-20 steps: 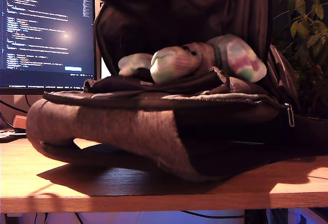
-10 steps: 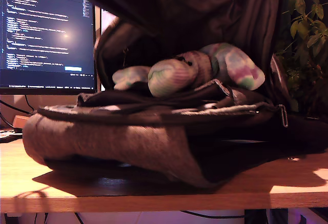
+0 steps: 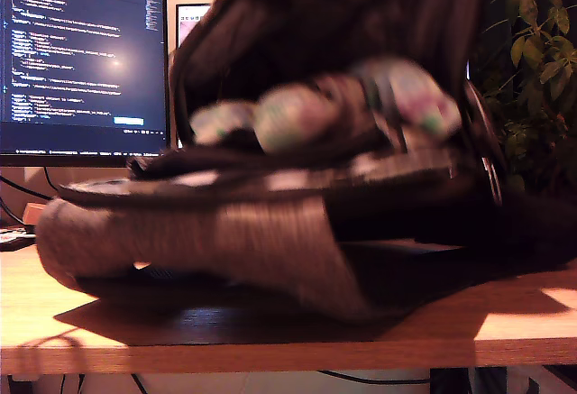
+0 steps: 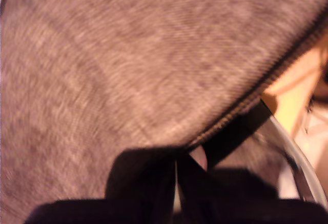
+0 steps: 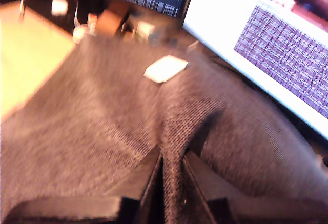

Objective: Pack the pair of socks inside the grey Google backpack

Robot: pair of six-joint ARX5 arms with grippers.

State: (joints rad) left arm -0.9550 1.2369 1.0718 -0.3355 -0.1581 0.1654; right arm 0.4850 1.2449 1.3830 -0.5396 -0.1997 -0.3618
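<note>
at the exterior view's left a monitor (image 3: 81,56) shows lines of code on a dark screen. right of it, across the middle, the backpack (image 3: 225,241) is held up off the wooden bench (image 3: 270,340), its grey-brown side facing the camera and its flap raised dark behind. the socks (image 3: 306,114) sit in the open mouth of the backpack, on top of the lower edge of the opening, pale with pink and green patches; the whole bag and the socks are blurred. at the exterior view's right a leafy plant (image 3: 536,60) stands behind the bag.

in the first wrist view my first end effector (image 4: 177,183) has its dark fingers (image 4: 138,183) drawn close together against the woven fabric by a zip edge; it appears to pinch the backpack, though the grip point is shadowed.

in the second wrist view my second end effector (image 5: 171,183) is clamped on a raised fold of the backpack's fabric, which stands between the two fingers (image 5: 146,180). beyond it lies the pale patch (image 5: 165,68) on the bag, with a bright screen (image 5: 277,49) farther off.
</note>
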